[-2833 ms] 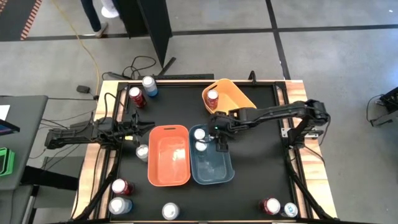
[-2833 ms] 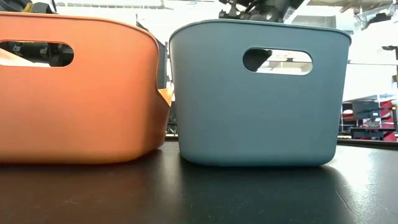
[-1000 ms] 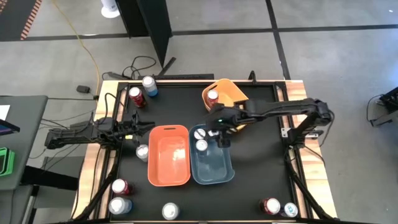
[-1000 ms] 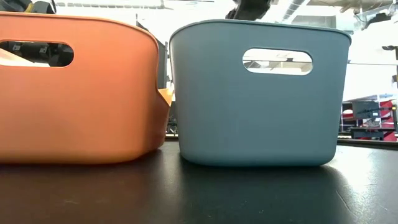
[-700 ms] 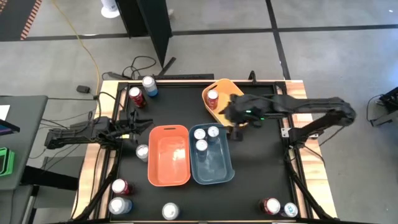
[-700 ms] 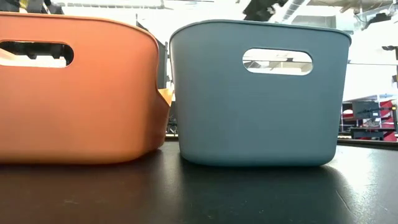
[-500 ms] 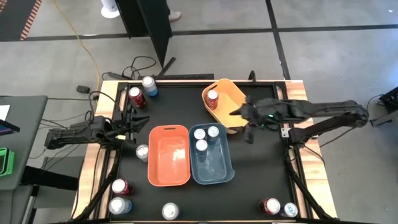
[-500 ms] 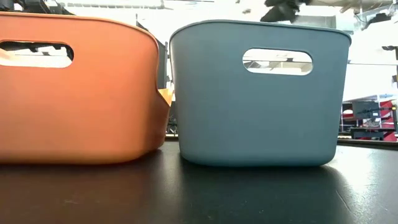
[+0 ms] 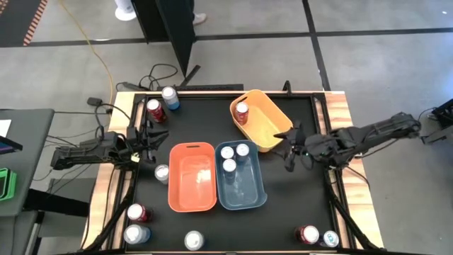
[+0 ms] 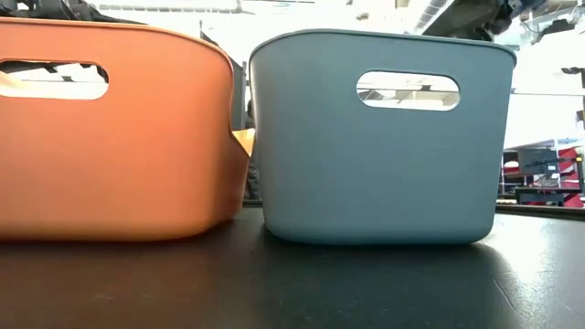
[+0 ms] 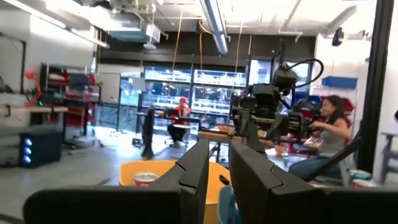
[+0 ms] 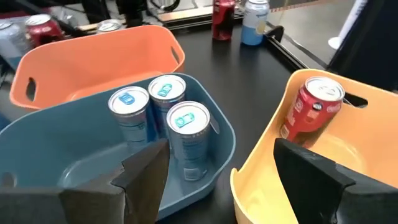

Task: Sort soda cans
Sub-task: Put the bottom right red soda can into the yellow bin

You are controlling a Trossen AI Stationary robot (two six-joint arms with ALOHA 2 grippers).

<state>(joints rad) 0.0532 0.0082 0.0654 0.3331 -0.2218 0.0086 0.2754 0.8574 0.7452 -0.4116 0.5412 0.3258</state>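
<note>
Right gripper [image 9: 289,152]: jaws spread, holding nothing; hovered over the tabletop [image 9: 297,205] just beside the yellow bin [image 9: 272,127], to the right of the blue bin [image 9: 248,195].

Left gripper [image 9: 145,145]: jaws nearly pressed together, a thin gap between them, nothing pinched; sat at the left edge of the tabletop, above a loose silver can [image 9: 162,173].

Blue bin: held three blue cans [image 12: 171,118] standing upright, bunched together at its far end.

Yellow bin: held one red can [image 12: 311,109], upright against its wall.

Orange bin [image 9: 191,191]: stood touching the blue bin's left side; no can visible inside.

Loose cans on the tabletop: a red can [image 9: 155,109] and a blue one [image 9: 170,96] at the far left corner; a silver can just left of the orange bin; two cans [image 9: 136,223] near the front left corner; one can [image 9: 194,241] at the front edge; two cans [image 9: 317,236] at the front right corner.

Room beyond: a seated person [image 11: 326,130] visible in the left wrist view.
</note>
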